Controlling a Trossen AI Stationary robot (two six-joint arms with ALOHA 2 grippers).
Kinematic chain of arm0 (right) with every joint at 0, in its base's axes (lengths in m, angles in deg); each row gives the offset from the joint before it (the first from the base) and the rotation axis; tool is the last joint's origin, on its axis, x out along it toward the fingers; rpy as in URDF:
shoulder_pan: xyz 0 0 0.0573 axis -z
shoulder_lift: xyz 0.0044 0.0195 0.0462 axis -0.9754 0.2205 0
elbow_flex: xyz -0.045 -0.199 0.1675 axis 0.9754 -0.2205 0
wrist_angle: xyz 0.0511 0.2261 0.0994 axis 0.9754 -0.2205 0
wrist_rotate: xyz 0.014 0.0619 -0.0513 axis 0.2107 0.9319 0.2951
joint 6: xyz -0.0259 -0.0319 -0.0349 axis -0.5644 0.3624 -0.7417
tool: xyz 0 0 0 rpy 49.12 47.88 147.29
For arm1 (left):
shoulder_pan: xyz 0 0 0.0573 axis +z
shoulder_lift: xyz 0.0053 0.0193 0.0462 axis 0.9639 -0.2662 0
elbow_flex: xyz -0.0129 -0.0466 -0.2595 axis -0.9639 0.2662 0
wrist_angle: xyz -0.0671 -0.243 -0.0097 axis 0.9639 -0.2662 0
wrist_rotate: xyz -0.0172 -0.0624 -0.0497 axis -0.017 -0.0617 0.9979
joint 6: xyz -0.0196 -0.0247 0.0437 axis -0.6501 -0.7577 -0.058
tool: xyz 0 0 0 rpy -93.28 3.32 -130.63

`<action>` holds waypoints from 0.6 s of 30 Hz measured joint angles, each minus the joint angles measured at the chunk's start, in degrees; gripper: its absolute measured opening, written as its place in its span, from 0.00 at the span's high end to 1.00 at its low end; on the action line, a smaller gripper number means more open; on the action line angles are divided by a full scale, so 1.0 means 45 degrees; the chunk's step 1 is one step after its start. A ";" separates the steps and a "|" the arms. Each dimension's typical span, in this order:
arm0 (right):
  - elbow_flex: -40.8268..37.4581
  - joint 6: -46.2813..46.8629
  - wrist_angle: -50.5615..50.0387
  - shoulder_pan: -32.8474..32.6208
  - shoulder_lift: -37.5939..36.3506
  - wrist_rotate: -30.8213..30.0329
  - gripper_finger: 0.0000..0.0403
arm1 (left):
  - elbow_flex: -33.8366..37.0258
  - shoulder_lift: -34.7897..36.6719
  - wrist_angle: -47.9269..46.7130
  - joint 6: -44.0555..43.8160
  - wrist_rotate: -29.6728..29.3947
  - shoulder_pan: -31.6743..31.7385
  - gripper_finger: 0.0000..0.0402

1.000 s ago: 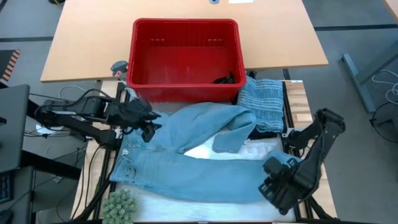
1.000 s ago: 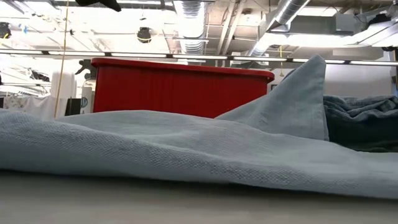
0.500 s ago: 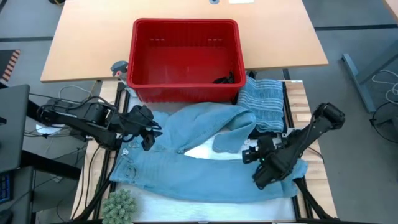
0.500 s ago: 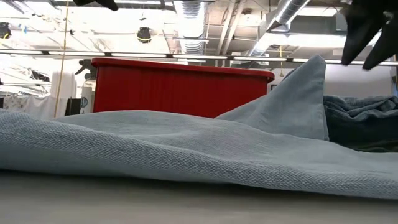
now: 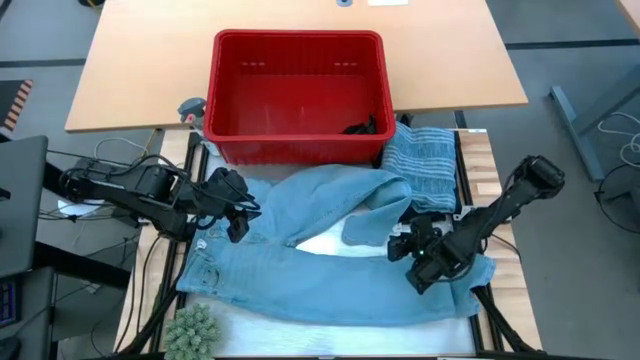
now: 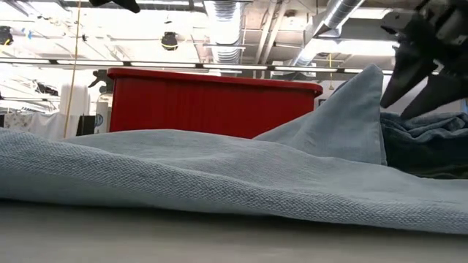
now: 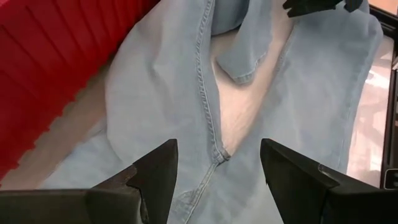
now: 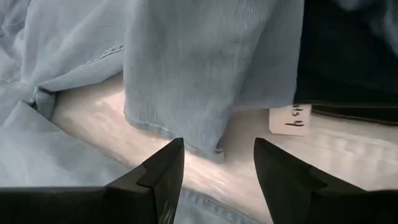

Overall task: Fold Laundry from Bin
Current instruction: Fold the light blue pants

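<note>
One paper tag [image 8: 288,119], only in right wrist view

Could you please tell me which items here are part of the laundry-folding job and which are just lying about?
Part of the job:
- light blue jeans, spread on the table
- striped grey-blue cloth
- dark garment in the red bin

Lying about:
- green spiky object at the table's front edge
- small white tag
</note>
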 joint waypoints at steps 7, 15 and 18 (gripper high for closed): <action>-0.1374 -0.0212 0.1970 0.0556 0.0121 -0.0621 0.45 | -0.0005 0.0000 -0.0005 0.0038 -0.0093 0.0005 0.46; -0.2287 -0.3142 0.4959 0.1751 0.0136 0.0305 0.48 | -0.0005 0.0000 -0.0016 0.0023 -0.0368 0.0005 0.46; -0.2273 -0.4003 0.5111 0.2176 0.0136 0.0697 0.65 | -0.0005 0.0000 -0.0015 0.0018 -0.0428 0.0005 0.46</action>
